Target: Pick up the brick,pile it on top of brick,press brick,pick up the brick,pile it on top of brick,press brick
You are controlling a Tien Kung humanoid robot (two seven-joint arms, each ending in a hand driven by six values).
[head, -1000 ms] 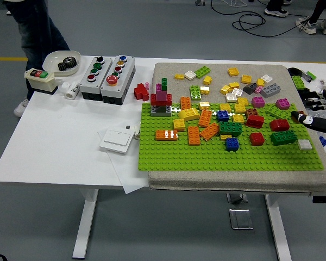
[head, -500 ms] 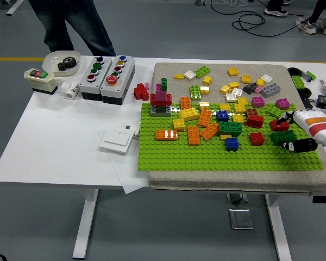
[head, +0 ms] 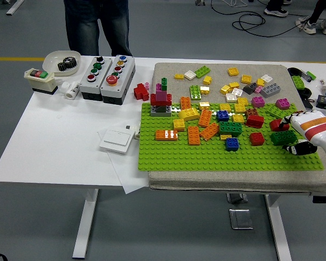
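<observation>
A dark green brick (head: 283, 137) lies on the right part of the lime green baseplate (head: 206, 157), with a red rounded brick (head: 279, 125) just behind it and a red square brick (head: 256, 138) to its left. The right hand (head: 300, 136), white with an orange band and black fingers, comes in from the right edge and sits at these two bricks, its fingers curled about the green one; whether it truly grips it cannot be told. Further left on the plate lie orange, yellow, blue and green bricks, and at the plate's far left corner stands a small stack (head: 161, 102) of grey, red, magenta and green. The plate rests on a grey mat (head: 217, 182) on the white surface (head: 60, 141). At its far left are two button boxes (head: 107, 70), a switch (head: 39, 79) and a bowl holding a gear (head: 62, 58). A person's legs (head: 95, 24) stand behind.
</observation>
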